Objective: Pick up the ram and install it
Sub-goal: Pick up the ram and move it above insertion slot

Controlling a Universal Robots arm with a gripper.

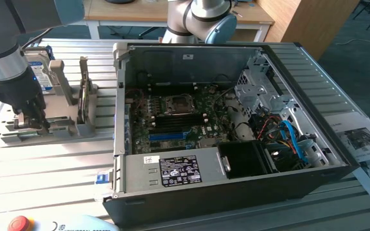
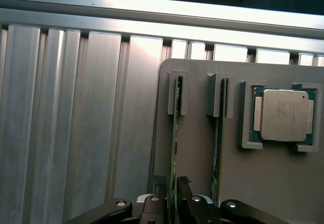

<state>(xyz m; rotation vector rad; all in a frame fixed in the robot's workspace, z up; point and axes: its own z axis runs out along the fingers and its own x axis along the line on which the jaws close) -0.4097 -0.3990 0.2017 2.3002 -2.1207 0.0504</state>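
As hand (image 2: 172, 184) straddles it, ram (image 2: 175, 133) (edge-up) runs seemingly level along holder (image 2: 253, 183).

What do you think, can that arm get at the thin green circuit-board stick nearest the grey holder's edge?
Probably yes. The gripper is down at the thin green circuit-board stick, lined up with its edge, nothing between them; the second green stick stands apart in its own slot of the grey holder.

The arm (image 1: 5, 53) is smooth silver-grey tubing with rounded joints, and one joint cap (image 1: 222, 25) is pale blue. Its end effector (image 1: 32, 120) is black, with linkage bars fastened by what look like bright silver screws (image 2: 120, 203).
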